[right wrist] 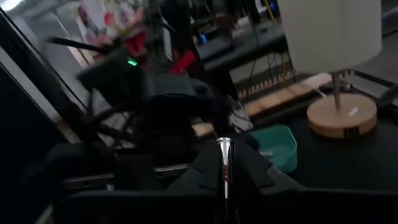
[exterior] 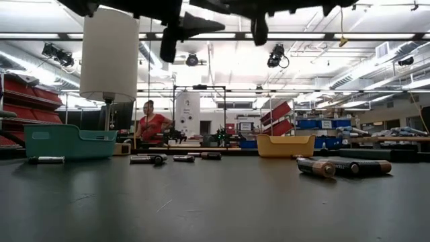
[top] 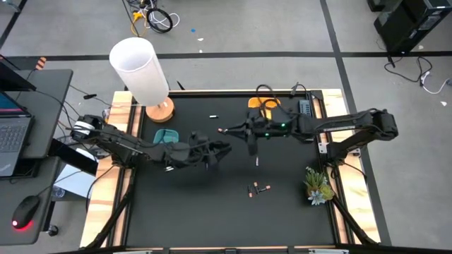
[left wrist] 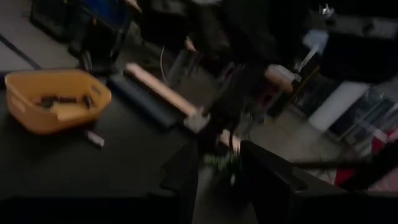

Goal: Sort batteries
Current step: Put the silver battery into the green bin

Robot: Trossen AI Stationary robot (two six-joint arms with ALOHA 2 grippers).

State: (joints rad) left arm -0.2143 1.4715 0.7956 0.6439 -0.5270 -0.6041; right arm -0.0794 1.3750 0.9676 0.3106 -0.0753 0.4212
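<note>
Up high, battery [right wrist: 224, 163] pinched (level) in right claw [right wrist: 224, 186]

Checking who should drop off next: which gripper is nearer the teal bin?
Left. The left gripper hangs just right of the teal bin; the right gripper, shut on a battery, hangs farther right, nearer the yellow bin.

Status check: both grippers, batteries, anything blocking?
Right gripper shut on a battery, mid-table. Left gripper beside it, aloft. Loose batteries on mat. Nothing blocking.

white lamp [top: 141, 70], plant sprig [top: 318, 185], laptop [top: 14, 134]
</note>
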